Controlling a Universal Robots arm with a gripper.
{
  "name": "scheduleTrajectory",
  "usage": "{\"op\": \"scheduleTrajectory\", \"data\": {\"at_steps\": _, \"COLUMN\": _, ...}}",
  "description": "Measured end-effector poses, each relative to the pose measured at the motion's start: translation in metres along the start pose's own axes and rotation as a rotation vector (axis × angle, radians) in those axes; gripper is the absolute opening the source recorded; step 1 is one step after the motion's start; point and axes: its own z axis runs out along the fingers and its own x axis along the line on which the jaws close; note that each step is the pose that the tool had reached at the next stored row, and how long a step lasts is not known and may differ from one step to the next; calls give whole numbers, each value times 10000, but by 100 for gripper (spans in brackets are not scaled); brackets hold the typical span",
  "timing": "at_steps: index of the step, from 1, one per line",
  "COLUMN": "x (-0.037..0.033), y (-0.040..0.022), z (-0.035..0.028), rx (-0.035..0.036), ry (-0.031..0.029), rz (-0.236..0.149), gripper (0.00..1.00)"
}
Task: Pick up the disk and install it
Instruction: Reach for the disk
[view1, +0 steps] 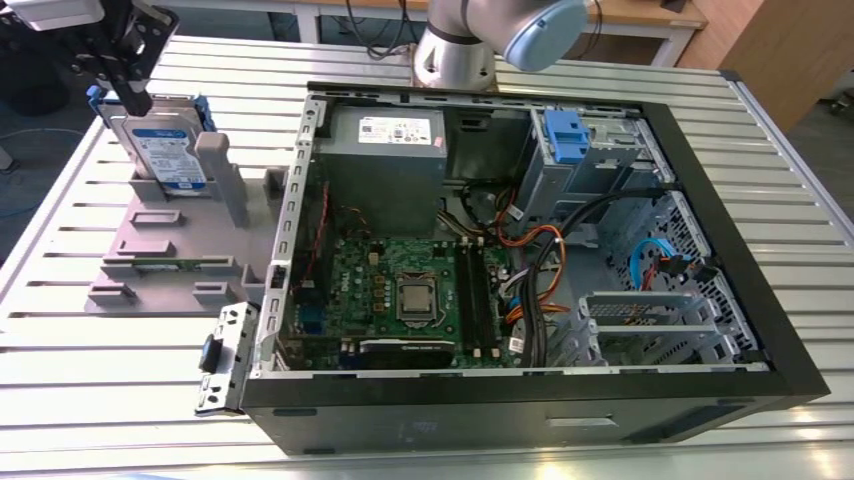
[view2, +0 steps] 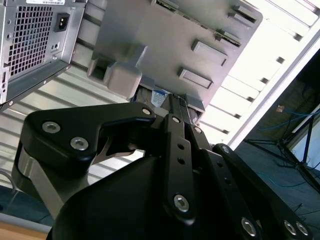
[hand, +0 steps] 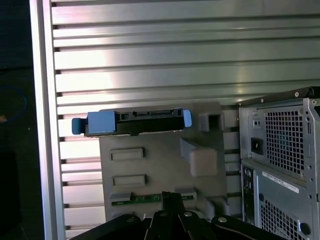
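we see the silver-grey disk (view1: 160, 145) in its blue carrier bracket standing upright in the grey plastic stand (view1: 154, 265), beside the open black computer case (view1: 534, 415); the gripper (view1: 136, 98) hovers above, fingers pressed together, empty.

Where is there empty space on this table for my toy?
Free: the bare slatted metal table between the grey plastic stand and the near edge, on the exterior view's left of the open black computer case. Crowded: the stand's far end, where the silver-grey disk in its blue bracket stands below the black gripper.
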Motion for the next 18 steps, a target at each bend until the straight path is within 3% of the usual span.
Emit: {"op": "scheduleTrajectory", "data": {"at_steps": 18, "x": 107, "y": 4, "z": 10, "rx": 9, "ry": 1, "rz": -1, "gripper": 11}}
